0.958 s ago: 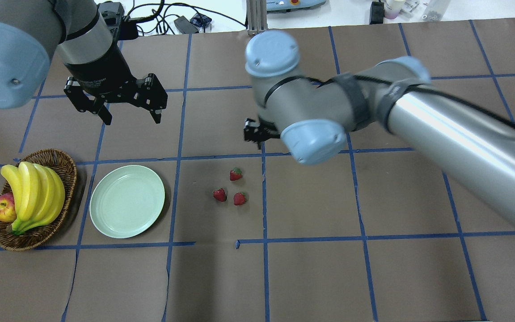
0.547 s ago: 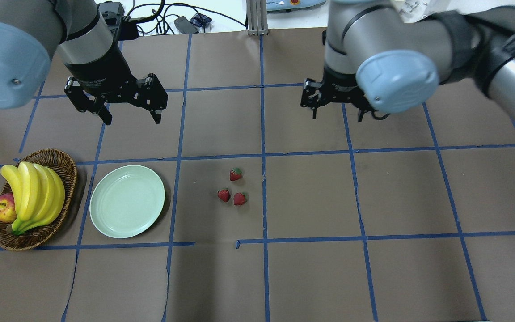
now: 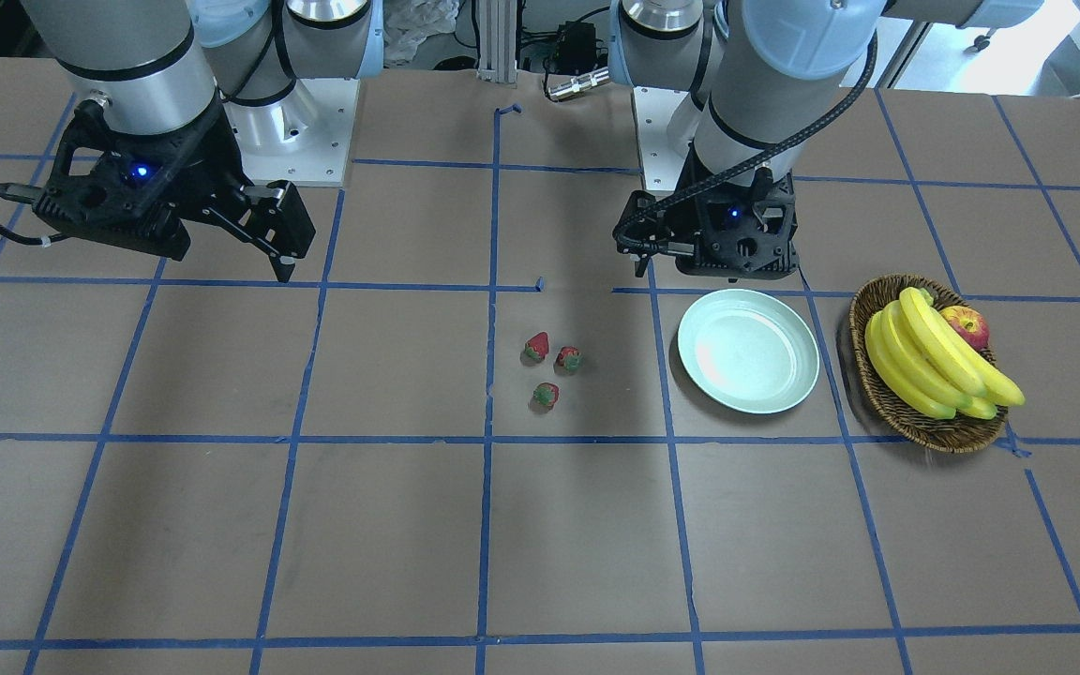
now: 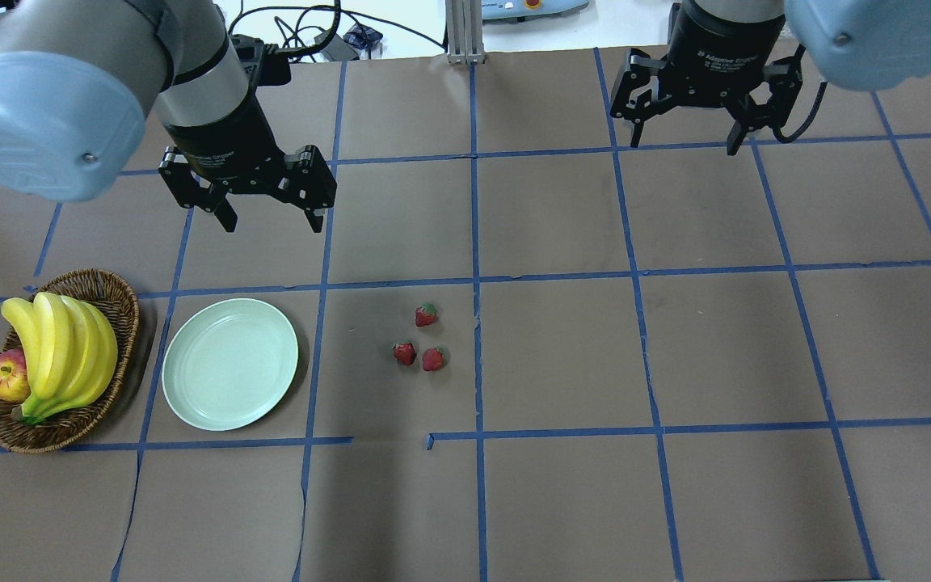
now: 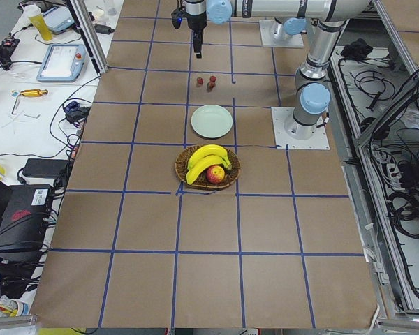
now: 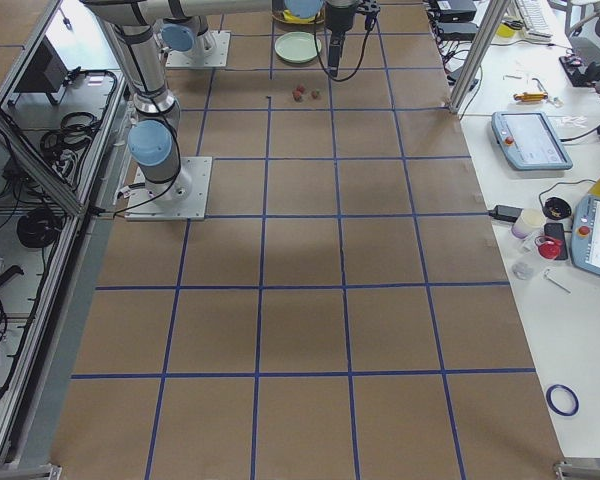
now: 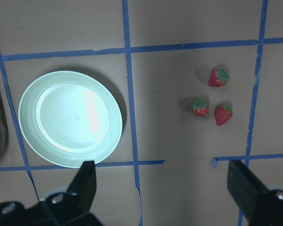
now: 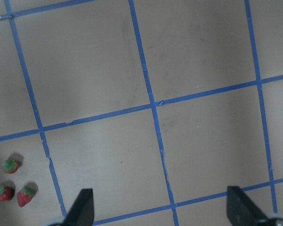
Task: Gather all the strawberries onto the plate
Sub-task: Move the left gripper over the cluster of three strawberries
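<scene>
left claw [image 4: 275, 226] spread, strawberries [image 4: 405, 353] close together

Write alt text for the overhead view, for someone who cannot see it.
Three toy strawberries lie clustered on a brown table gridded with blue tape, right of an empty pale green plate. Left of the plate, a wicker basket holds bananas and an apple. The left gripper and right gripper hang open over the table's far half, holding nothing.
</scene>
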